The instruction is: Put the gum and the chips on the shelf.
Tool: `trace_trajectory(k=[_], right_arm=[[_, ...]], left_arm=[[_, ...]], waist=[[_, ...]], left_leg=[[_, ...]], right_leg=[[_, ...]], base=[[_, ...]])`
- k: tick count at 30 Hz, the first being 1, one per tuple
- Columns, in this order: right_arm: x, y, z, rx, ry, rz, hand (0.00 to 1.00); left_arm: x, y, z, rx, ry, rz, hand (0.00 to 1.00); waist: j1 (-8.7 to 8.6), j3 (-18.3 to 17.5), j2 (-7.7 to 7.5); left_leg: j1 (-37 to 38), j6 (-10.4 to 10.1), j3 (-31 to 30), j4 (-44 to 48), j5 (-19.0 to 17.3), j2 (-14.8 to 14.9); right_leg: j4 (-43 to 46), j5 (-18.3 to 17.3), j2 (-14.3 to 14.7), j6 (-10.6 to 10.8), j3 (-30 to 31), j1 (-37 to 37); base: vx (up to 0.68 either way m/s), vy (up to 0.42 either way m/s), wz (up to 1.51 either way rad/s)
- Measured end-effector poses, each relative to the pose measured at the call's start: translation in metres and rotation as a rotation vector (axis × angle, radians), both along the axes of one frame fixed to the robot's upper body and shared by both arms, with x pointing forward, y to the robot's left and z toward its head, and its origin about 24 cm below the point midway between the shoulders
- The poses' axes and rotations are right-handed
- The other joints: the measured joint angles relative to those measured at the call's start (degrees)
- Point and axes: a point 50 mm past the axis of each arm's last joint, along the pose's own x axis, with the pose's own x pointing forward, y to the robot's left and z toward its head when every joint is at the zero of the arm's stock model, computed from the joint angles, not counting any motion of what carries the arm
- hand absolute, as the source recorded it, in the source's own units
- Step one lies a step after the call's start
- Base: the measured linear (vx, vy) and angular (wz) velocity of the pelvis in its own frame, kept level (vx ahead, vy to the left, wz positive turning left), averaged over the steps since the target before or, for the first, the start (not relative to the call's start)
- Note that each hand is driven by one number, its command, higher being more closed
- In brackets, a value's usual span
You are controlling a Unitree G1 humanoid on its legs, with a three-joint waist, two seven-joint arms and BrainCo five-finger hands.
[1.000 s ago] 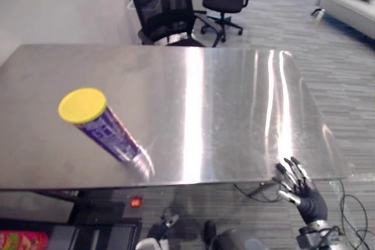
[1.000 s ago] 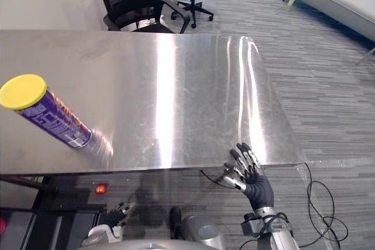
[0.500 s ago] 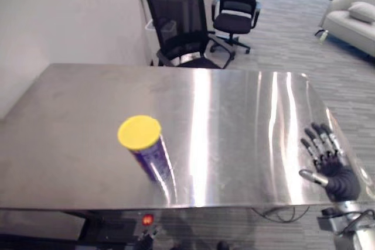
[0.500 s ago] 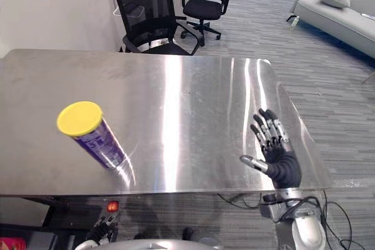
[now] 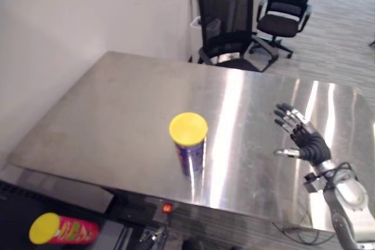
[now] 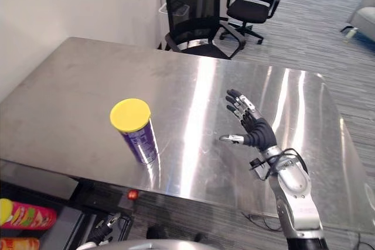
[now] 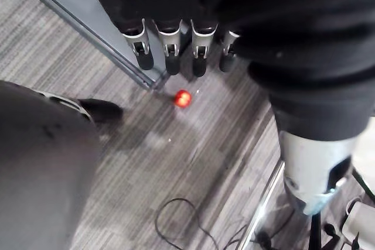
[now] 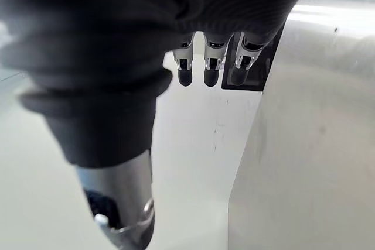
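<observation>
A purple chips can with a yellow lid stands upright on the steel table, near its front edge. My right hand hovers open above the table top to the right of the can, fingers spread, touching nothing. In the right wrist view its fingers point straight out. My left hand hangs low below the table's front edge; its fingers are straight over the carpet and hold nothing.
A red chips can with a yellow lid stands on a low dark shelf in front of the table's left side. Two black office chairs stand behind the table. A pale wall runs along the left.
The camera has swung left. My right hand has risen from below the table's front edge to above the table top, closer to the can. The can stays standing.
</observation>
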Motion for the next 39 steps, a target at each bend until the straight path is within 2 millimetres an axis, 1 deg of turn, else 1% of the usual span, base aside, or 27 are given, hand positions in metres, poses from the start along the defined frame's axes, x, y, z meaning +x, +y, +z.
trace_trajectory(k=[2,5,7,9,10,14,16,18,19,20,22,24,25,27,29,31,33,39], right_arm=[[0.009,0.006,-0.003,-0.022,0.025,0.039,0.0],[0.016,0.018,-0.004,-0.023,0.029,0.086,0.0],[0.016,0.021,-0.004,-0.023,0.031,0.1,0.0],[0.017,0.022,-0.005,-0.023,0.035,0.108,0.0],[0.017,0.033,-0.011,0.04,0.069,0.128,0.0],[0.017,0.033,-0.011,0.04,0.07,0.127,0.0],[0.015,0.029,-0.013,0.041,0.079,0.113,0.0],[0.011,0.016,-0.017,0.045,0.094,0.056,0.0],[0.008,0.006,-0.017,0.045,0.094,0.015,0.0],[0.005,0.001,-0.016,0.045,0.093,-0.003,0.0],[-0.004,-0.016,-0.014,0.037,0.087,-0.066,0.0],[-0.013,-0.027,-0.013,0.026,0.094,-0.104,0.0],[-0.018,-0.032,-0.012,0.019,0.097,-0.125,0.0],[-0.024,-0.04,-0.012,0.009,0.098,-0.154,0.0],[-0.025,-0.042,-0.011,0.007,0.097,-0.161,0.0],[-0.026,-0.042,-0.009,0.003,0.087,-0.157,0.0],[-0.026,-0.042,-0.009,0.002,0.09,-0.157,0.0],[-0.026,-0.044,-0.007,-0.034,0.101,-0.134,0.0]], left_arm=[[-0.006,-0.002,-0.001,-0.004,0.02,-0.027,0.0],[-0.018,0.002,-0.002,0.006,0.056,-0.042,0.0],[-0.023,0.002,-0.003,0.002,0.078,-0.046,0.0],[-0.024,0.002,-0.003,0.003,0.08,-0.048,0.0],[-0.024,0.003,-0.003,0.008,0.081,-0.064,0.0],[-0.022,0.003,-0.002,0.009,0.074,-0.065,0.0],[-0.022,0.003,-0.002,0.009,0.074,-0.065,0.0],[-0.022,0.003,-0.002,0.008,0.073,-0.064,0.0],[-0.022,0.002,-0.003,0.005,0.073,-0.064,0.0],[-0.022,0.002,-0.003,0.005,0.074,-0.065,0.0],[-0.025,0.001,-0.003,0.0,0.076,-0.054,0.0],[-0.029,0.0,-0.003,-0.005,0.08,-0.038,0.0],[-0.031,-0.001,-0.004,-0.009,0.085,-0.028,0.0],[-0.034,-0.002,-0.004,-0.015,0.09,-0.025,0.0],[-0.035,-0.004,-0.005,-0.022,0.093,-0.018,0.0],[-0.036,-0.009,-0.006,-0.037,0.096,-0.015,0.0],[-0.038,-0.012,-0.006,-0.049,0.096,-0.017,0.0],[-0.038,-0.012,-0.006,-0.061,0.092,-0.022,0.0]], waist=[[0.92,-0.01,0.7],[1.22,0.01,0.67],[1.2,0.02,0.66],[1.29,0.06,0.59],[1.02,0.69,-0.14],[0.96,1.1,-0.4],[0.94,1.13,-0.46],[0.88,1.22,-0.36],[0.87,1.29,-0.23],[0.78,1.31,-0.16],[0.63,1.35,0.0],[0.07,1.35,0.34],[-0.58,1.37,0.53],[-0.77,1.09,0.92],[-0.69,0.9,0.91],[-0.55,0.29,1.93],[-0.66,0.03,2.48],[-0.47,-0.02,2.43]], left_leg=[[-0.2,0.08,-0.82,-0.01,0.22,-0.23],[-0.55,0.07,-1.55,-0.15,0.52,-0.33],[-0.7,0.08,-2.22,-0.29,0.71,-0.4],[-0.77,0.14,-2.49,-0.33,0.91,-0.42],[-0.59,0.05,-2.29,-0.39,1.06,-0.23],[-0.42,0.06,-2.2,-0.37,1.06,-0.21],[0.03,0.04,-2.07,-0.14,1.07,-0.23],[1.54,-0.03,-2.11,-0.03,1.02,-0.29],[2.34,-0.16,-2.14,-0.02,0.94,-0.25],[2.72,-0.29,-2.19,-0.02,0.85,-0.24],[3.83,-0.51,-2.34,-0.02,0.71,-0.44],[4.56,-0.56,-2.81,-0.03,0.67,-0.61],[5.25,-0.6,-3.66,-0.26,0.64,-0.8],[5.86,-0.73,-4.38,-0.36,0.72,-1.0],[6.0,-0.89,-5.16,-0.37,0.98,-1.0],[5.81,-1.03,-5.83,-0.38,1.37,-0.9],[5.25,-0.98,-6.83,-0.39,1.76,-0.82],[4.9,-1.26,-8.24,-0.4,2.27,-0.51]], right_leg=[[0.0,-0.05,-0.17,0.08,-0.72,0.13],[0.01,-0.18,-0.24,0.27,-1.4,0.09],[-0.01,-0.19,-0.28,0.28,-2.11,0.25],[-0.03,-0.19,-0.29,0.28,-2.43,0.36],[-0.5,-0.17,-0.04,0.28,-2.21,0.73],[-0.49,-0.16,-0.03,0.28,-2.16,0.84],[-0.48,-0.16,-0.06,0.28,-2.15,1.29],[-0.37,-0.17,-0.15,0.27,-2.02,2.84],[0.04,-0.2,-0.15,0.25,-1.53,3.45],[0.14,-0.22,-0.16,0.24,-1.16,3.78],[2.09,-1.77,-0.62,0.66,-0.68,4.1],[4.5,-3.28,-0.99,0.77,-0.85,4.22],[6.01,-4.33,-1.35,0.95,-1.39,4.61],[7.82,-5.82,-1.87,1.13,-2.2,4.72],[8.61,-6.51,-1.97,1.28,-2.68,4.76],[9.07,-6.8,-1.98,1.28,-3.44,4.76],[9.06,-6.85,-1.9,1.24,-4.44,4.7],[9.92,-7.02,-1.71,0.68,-6.19,4.93]], base=[[-0.01,0.018,0.16],[-0.01,0.008,0.14],[-0.01,0.002,0.17],[-0.01,0.004,0.11],[0.0,0.0,0.0],[0.0,0.0,0.0],[0.0,0.0,0.0],[0.0,0.0,0.0],[0.0,0.0,0.0],[-0.01,0.017,-0.04],[-0.04,0.006,-0.02],[-0.07,-0.003,0.1],[-0.07,-0.008,0.21],[-0.08,-0.01,0.24],[-0.08,-0.019,0.18],[-0.05,-0.028,0.19],[-0.02,-0.032,0.23],[0.01,-0.043,0.16]])
